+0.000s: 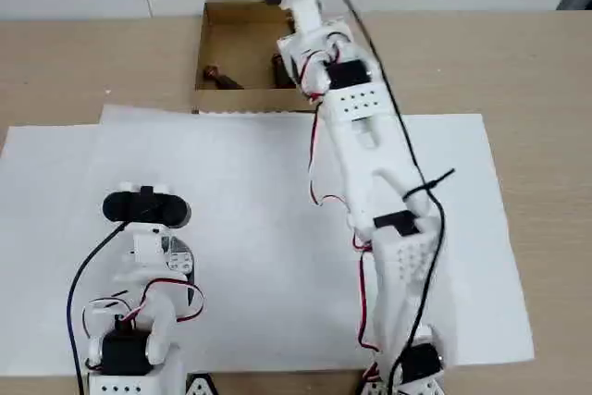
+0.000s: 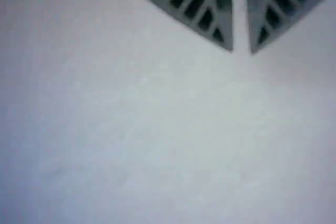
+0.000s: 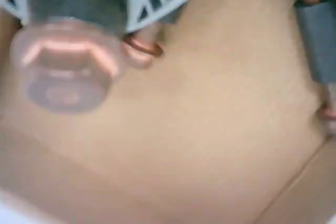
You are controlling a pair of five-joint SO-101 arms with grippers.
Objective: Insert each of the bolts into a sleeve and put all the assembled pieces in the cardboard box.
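Right wrist view: the held piece (image 3: 63, 72), a dark sleeve with a copper-coloured bolt through it, hangs over the floor of the cardboard box (image 3: 210, 129), hex head toward the camera.
Neighbour pieces (image 3: 316, 30): 2 more sleeved bolts lie on the box floor, apart from the held piece.
High-view piece (image 1: 218, 76): 1 assembled piece rests by the near wall in the left part of the box. I cannot tell whether it is one of those neighbours.
Right gripper (image 3: 86, 9): clenched on the sleeve of the held piece. Its arm reaches far across the table and dips into the right side of the box.
Step in hand: I judge it to be the drop-off of this piece.
Doing it well: I would lower until the bolt head is almost on the cardboard and keep it beside the neighbours, not on top of them. Then I would release fully so the sleeve does not cling to a finger. I would lift straight up before pulling back, so the wrist misses the near wall and does not drag the box.
Left gripper (image 2: 240, 45): near left, hovering over the white paper (image 1: 231, 191), fingers drawn almost together and grasping nothing.
Table (image 1: 74, 62): the paper covers its near part, and the box stands on bare wood just beyond the paper's far edge.
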